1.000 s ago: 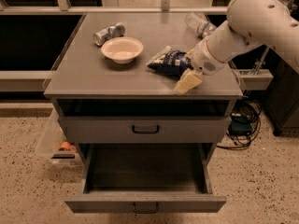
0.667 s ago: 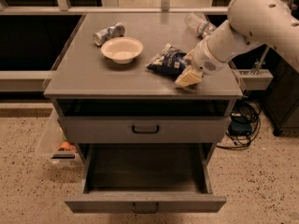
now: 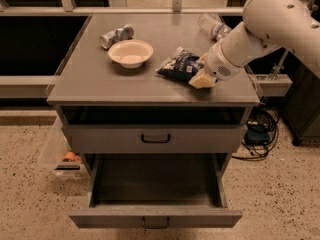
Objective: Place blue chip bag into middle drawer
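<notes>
Camera view, one item of interest: blue chip bag (image 3: 180, 66), crinkled dark navy foil with white print, lettering too small to read, lying on the grey table (image 3: 100, 86) toward its right half, at 3 o'clock from a cream bowl (image 3: 130, 52). Gripper (image 3: 201, 80): tan, at the end of a white arm (image 3: 272, 24) reaching in from 2 o'clock, low over the table and touching the bag's edge at 4 o'clock; whether it is spread or pinching the foil is not discernible. Crushed silver can (image 3: 116, 35): at 11 o'clock from the bowl, on its side, markings unreadable. Clear plastic bottle (image 3: 214, 26): at 1 o'clock from the bag, partly hidden by the arm. Upper drawer (image 3: 110, 139): closed, dark bow handle. Middle drawer (image 3: 155, 217): below it, pulled out, interior bare and grey, the upper drawer between it and the table edge. Floor: clear plastic bin (image 3: 59, 156) at 9 o'clock from the drawers, black cables (image 3: 260, 134) at 3 o'clock.
</notes>
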Controlling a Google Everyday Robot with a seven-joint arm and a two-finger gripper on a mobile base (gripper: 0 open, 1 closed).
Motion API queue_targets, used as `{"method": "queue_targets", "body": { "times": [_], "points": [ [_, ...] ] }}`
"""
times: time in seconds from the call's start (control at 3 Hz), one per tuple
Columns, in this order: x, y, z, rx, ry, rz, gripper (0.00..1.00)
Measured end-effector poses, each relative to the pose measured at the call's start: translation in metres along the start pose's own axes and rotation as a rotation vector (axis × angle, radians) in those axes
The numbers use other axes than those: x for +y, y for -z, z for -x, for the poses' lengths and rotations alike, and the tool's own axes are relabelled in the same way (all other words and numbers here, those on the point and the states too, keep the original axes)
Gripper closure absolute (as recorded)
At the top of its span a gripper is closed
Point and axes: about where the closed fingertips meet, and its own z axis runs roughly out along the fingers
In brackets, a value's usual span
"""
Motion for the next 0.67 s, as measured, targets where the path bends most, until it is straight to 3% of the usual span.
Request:
{"method": "queue_targets", "body": {
  "times": [0.67],
  "points": [
    [-0.0021,0.0086,0.0053,0.0,0.0,0.0,1.0]
  ]
}}
